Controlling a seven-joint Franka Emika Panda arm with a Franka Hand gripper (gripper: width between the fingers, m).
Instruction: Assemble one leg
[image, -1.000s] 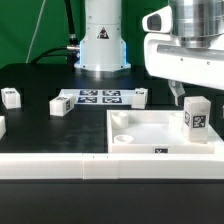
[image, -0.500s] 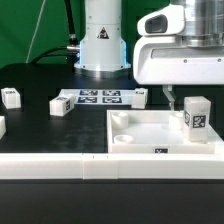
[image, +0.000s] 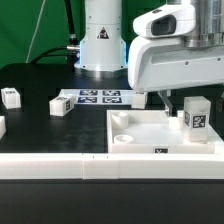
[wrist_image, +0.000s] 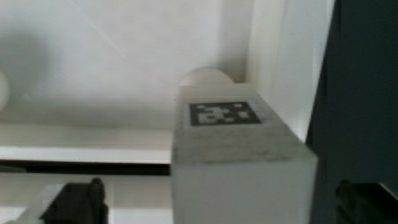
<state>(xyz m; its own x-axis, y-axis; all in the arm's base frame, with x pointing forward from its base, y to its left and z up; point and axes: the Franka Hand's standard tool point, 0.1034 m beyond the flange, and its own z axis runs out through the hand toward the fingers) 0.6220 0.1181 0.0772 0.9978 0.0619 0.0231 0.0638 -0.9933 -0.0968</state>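
Observation:
A white leg (image: 195, 115) with a square tag stands upright in the right corner of the large white tabletop (image: 140, 140). My gripper (image: 178, 100) hangs just above it and slightly to the exterior view's left. In the wrist view the leg (wrist_image: 231, 140) fills the space between my two dark fingertips (wrist_image: 75, 200), which stand wide apart and do not touch it. The gripper (wrist_image: 222, 205) is open and empty.
Other loose legs lie on the black table (image: 10, 97), (image: 60, 105), (image: 141, 96). The marker board (image: 98, 97) lies in front of the robot base (image: 102, 40). A long white bar (image: 50, 165) runs along the front edge.
My gripper has moved toward the exterior view's left, over the standing leg. The leg and other parts have not moved.

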